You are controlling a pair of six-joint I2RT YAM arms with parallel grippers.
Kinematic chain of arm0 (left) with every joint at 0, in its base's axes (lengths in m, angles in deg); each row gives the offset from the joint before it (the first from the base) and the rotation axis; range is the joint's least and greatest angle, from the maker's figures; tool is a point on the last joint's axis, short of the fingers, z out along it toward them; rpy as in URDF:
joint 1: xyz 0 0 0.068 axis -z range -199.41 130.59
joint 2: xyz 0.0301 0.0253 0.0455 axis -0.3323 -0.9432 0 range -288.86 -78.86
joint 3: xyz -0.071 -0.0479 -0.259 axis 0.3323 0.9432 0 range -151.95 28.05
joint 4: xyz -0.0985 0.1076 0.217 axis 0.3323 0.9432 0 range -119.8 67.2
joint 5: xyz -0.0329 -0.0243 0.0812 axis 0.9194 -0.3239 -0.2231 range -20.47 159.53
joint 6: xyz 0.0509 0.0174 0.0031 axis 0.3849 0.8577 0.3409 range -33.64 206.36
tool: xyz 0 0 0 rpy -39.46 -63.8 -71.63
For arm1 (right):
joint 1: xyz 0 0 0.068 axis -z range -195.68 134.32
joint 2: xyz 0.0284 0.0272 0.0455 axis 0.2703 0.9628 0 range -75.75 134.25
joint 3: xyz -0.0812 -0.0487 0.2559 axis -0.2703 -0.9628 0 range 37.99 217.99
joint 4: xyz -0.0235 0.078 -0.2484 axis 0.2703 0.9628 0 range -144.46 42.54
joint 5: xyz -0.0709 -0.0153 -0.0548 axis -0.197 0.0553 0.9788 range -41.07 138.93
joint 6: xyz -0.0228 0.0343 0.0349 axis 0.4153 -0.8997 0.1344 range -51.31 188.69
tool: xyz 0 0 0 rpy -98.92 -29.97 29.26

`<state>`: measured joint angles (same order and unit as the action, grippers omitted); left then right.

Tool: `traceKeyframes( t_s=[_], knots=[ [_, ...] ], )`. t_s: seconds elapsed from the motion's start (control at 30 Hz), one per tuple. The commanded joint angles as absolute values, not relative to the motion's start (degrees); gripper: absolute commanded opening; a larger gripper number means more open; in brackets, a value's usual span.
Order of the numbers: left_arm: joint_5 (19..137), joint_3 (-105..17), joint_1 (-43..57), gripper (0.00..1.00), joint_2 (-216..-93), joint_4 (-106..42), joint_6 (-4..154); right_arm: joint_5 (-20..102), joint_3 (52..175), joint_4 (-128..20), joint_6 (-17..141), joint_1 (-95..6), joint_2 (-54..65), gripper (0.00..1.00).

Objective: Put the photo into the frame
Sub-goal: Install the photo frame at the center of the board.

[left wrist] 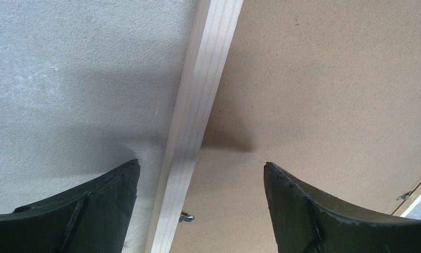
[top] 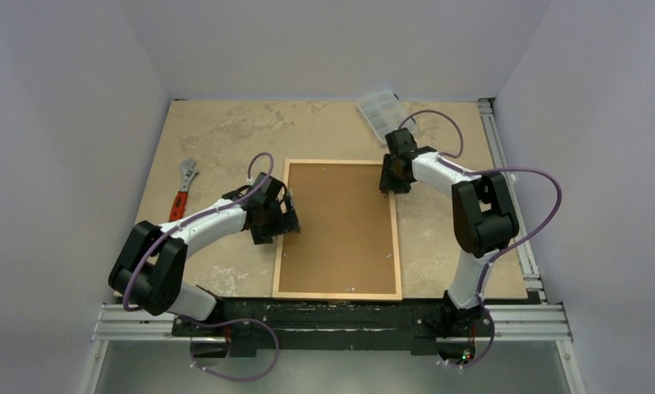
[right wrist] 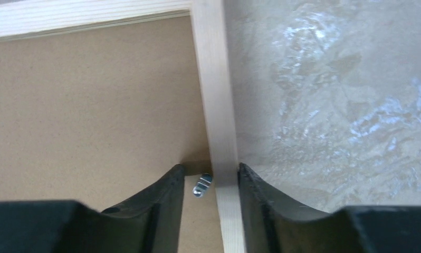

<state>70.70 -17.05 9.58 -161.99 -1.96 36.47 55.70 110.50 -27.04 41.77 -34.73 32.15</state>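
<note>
The light wooden frame (top: 337, 295) lies face down in the middle of the table, with the brown backing board (top: 341, 230) filling it. The photo is hidden. My left gripper (top: 287, 217) is open, its jaws wide astride the frame's left rail (left wrist: 198, 105), near a small metal tab (left wrist: 187, 217). My right gripper (top: 390, 187) is at the frame's right rail (right wrist: 213, 79) near the far corner. Its jaws are narrowly apart, with the rail and a metal tab (right wrist: 202, 184) between them. One finger lies against the rail, the other just short of the tab.
A wrench with a red handle (top: 183, 187) lies at the left of the table. A clear plastic organiser box (top: 382, 107) sits at the back. An aluminium rail (top: 505, 189) runs along the right edge. Walls enclose the table on three sides.
</note>
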Motion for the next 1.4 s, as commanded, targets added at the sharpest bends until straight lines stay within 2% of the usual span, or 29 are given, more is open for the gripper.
traceKeyframes(
  t_s=[0.0,0.07,0.13,0.3,0.53,0.57,0.6,0.67,0.7,0.73,0.77,0.9,1.37],
  knots=[
    [71.14,-16.24,9.46,0.84,-160.82,-3.70,37.57,57.28,108.07,-26.95,41.53,-34.48,30.94,0.30],
    [71.12,-16.25,9.41,0.84,-160.75,-3.57,37.59,56.69,107.49,-26.79,41.61,-34.49,30.57,0.25],
    [71.07,-16.18,9.37,0.84,-160.60,-3.59,37.53,56.37,106.97,-26.61,41.84,-34.45,30.07,0.14],
    [72.52,-15.56,8.52,0.84,-160.86,-4.46,37.44,55.78,105.84,-26.49,42.69,-34.44,28.66,0.00],
    [74.80,-14.70,5.91,0.85,-159.94,-6.19,37.45,54.36,105.24,-26.88,43.62,-34.43,26.58,0.00],
    [75.70,-14.63,5.19,0.85,-159.80,-6.69,37.53,53.33,105.25,-26.98,43.70,-34.46,26.03,0.04],
    [76.87,-14.44,4.28,0.86,-159.68,-7.22,37.58,52.03,105.35,-27.03,43.60,-34.48,25.31,0.18],
    [78.83,-13.96,2.28,0.86,-159.42,-8.72,37.50,49.44,105.04,-27.45,43.46,-34.45,23.24,0.58],
    [79.70,-13.78,1.05,0.86,-159.38,-9.39,37.48,48.49,104.44,-27.86,42.82,-34.49,21.95,0.72],
    [80.01,-13.90,0.39,0.86,-159.43,-9.58,37.59,47.36,103.86,-28.31,42.44,-34.43,20.74,0.81],
    [79.99,-14.50,-0.16,0.86,-159.70,-9.47,37.97,46.64,103.29,-28.65,41.98,-34.47,19.68,0.87],
    [78.49,-18.55,-0.95,0.86,-162.81,-7.73,39.91,45.46,101.92,-28.12,41.82,-34.49,18.09,0.90],
    [69.82,-33.56,-0.06,0.80,-176.66,-3.32,42.38,43.24,90.73,-31.07,41.92,-34.48,14.98,0.90]
  ],
)
